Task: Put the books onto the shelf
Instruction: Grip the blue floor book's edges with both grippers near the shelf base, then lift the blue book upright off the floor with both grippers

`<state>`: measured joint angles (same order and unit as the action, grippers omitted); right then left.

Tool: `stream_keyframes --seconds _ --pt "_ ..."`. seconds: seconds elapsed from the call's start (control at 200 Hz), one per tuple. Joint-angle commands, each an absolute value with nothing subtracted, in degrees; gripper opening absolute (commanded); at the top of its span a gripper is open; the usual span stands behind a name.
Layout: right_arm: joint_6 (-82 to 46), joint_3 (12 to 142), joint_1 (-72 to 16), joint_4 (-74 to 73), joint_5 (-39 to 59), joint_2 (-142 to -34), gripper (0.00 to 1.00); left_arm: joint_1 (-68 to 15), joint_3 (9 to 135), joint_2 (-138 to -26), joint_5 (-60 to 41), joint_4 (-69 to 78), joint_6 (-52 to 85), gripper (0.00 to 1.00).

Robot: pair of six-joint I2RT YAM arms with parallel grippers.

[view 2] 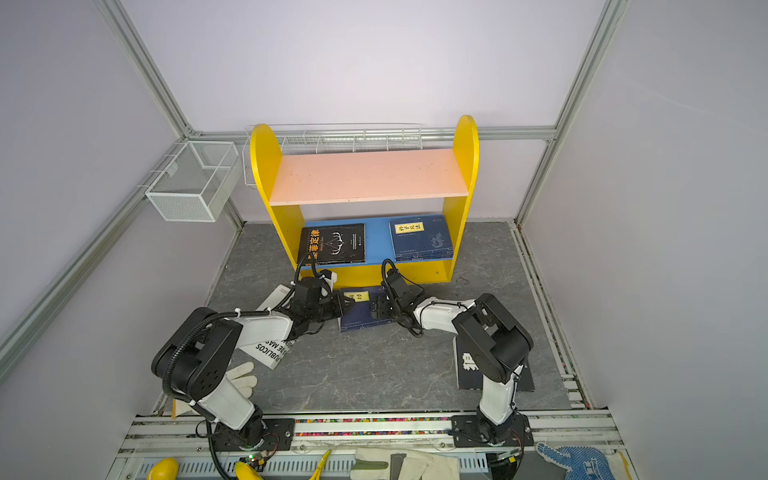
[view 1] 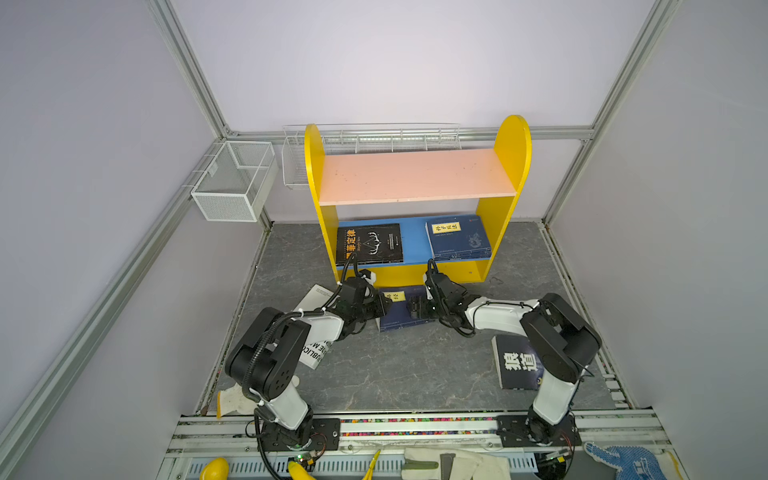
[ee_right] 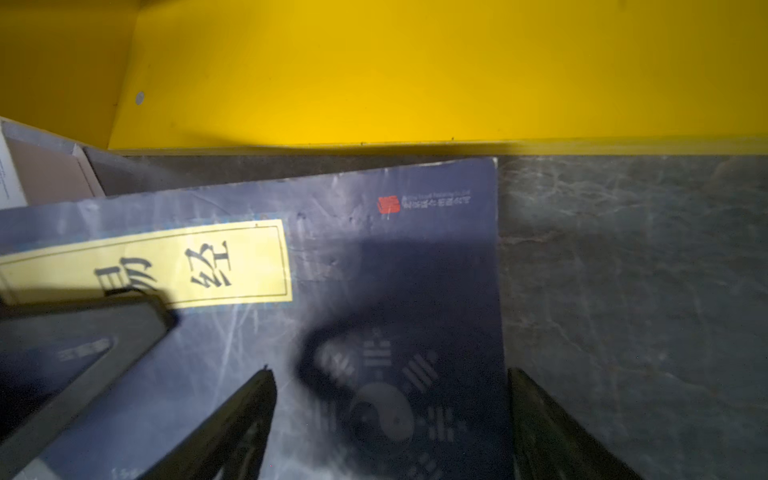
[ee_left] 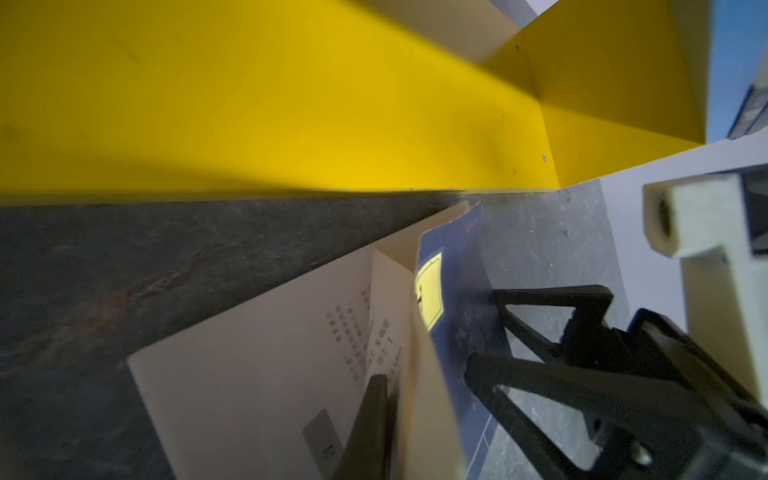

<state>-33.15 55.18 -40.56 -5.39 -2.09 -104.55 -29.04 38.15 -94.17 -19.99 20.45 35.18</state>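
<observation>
The shelf (view 1: 513, 153) stands at the middle of the counter's (view 1: 395, 374) far edge, its pink upper board bare. On its blue lower board a black book (view 1: 370, 244) lies flat on the left and a navy stack (view 1: 459, 237) on the right; how many books make up that stack cannot be counted.

Just in front of the shelf's yellow base a navy book (view 1: 399, 322) lies on the counter, with both arms reaching over it, so only parts of its cover show in both top views. The left pincer (view 1: 380, 307) is pressed together on this book's front cover: in the left wrist view the cover (ee_left: 461, 291) is lifted off the pale pages, with one finger (ee_left: 372, 419) on the page side and the other on the navy side. The right pincer (view 1: 415, 309) is spread; in the right wrist view one finger (ee_right: 245, 415) is over the cover (ee_right: 374, 270) and the other is past the book's edge over bare counter. Whether either touches down is hard to tell.

A white book (view 1: 316, 355) lies towards the left edge, mostly hidden under the left arm, its title cut off. A dark book (view 1: 515, 363) lies near the right edge, partly covered by the right arm.
</observation>
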Motion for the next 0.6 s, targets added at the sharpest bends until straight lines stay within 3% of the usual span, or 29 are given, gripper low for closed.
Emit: stream_keyframes --seconds 0.0,0.33,0.45,0.595 --pt "-31.66 55.64 -41.04 -4.67 -2.02 -101.77 0.89 -29.35 37.23 -91.29 -21.27 20.74 36.39 0.03" --pt "-33.26 55.19 -37.85 -0.96 -1.64 -94.57 1.0 -29.62 37.78 -83.52 -17.49 12.71 37.99 0.0" --pt "-38.49 55.9 -35.0 7.06 1.66 -89.4 0.92 -29.65 38.42 -80.52 -15.5 9.09 38.69 0.0" --pt "-47.73 51.81 -32.76 8.26 11.11 -84.14 0.9 -29.71 38.73 -78.41 -15.36 9.06 42.3 0.0"
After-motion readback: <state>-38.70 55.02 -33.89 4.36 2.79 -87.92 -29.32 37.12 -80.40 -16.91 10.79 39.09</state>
